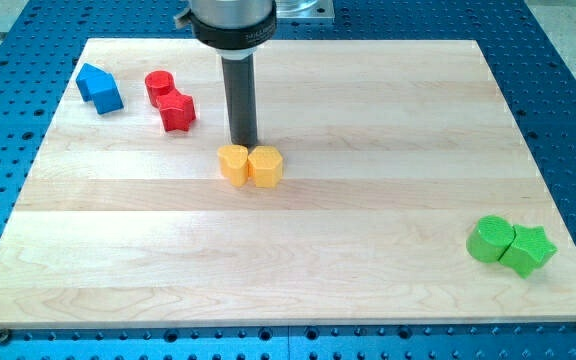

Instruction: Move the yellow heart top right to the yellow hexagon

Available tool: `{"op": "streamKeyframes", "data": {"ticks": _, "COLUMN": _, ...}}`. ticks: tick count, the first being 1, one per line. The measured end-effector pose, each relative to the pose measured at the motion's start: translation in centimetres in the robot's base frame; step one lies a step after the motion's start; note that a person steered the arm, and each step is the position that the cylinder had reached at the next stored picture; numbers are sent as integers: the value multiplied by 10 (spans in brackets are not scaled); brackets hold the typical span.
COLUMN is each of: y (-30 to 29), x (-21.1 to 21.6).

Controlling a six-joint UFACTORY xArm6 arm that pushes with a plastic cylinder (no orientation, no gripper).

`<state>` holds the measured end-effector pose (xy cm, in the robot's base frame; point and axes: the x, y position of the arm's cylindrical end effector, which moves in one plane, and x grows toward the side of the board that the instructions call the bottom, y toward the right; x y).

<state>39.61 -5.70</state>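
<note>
Since the two yellow blocks already sit touching each other near the middle of the wooden board, it looks to me like the shove is either barely started or still in the lining-up stage. The yellow heart seems to be the left one and the yellow hexagon the right one, though honestly the shapes are a bit small to swear by. My tip sits just above the pair toward the view's top, right over the seam between them, close to or touching their upper edge, can't tell which. No gripper here, just a plain rod, so nothing opens, closes or holds anything. If the heart really is the left block, my guess is the tip needs to swing round to its lower left side and push it up and around to the hexagon's upper right without knocking the hexagon away. Count-wise: two yellow blocks, two red ones up left (a red cylinder and a red star, touching), two blue blocks at far left top, and two green ones at lower right, a green cylinder against a green star.
</note>
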Motion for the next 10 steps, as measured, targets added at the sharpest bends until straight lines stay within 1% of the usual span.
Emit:
{"op": "streamKeyframes", "data": {"ticks": 1, "y": -31, "x": 8}}
{"op": "streamKeyframes", "data": {"ticks": 2, "y": -40, "x": 18}}
{"op": "streamKeyframes", "data": {"ticks": 3, "y": -72, "x": 18}}
{"op": "streamKeyframes", "data": {"ticks": 4, "y": -65, "x": 28}}
{"op": "streamKeyframes", "data": {"ticks": 5, "y": -60, "x": 65}}
{"op": "streamKeyframes", "data": {"ticks": 6, "y": -31, "x": 56}}
{"op": "streamKeyframes", "data": {"ticks": 7, "y": 55, "x": 17}}
{"op": "streamKeyframes", "data": {"ticks": 8, "y": 57, "x": 16}}
{"op": "streamKeyframes", "data": {"ticks": 9, "y": 69, "x": -19}}
{"op": "streamKeyframes", "data": {"ticks": 10, "y": 70, "x": -44}}
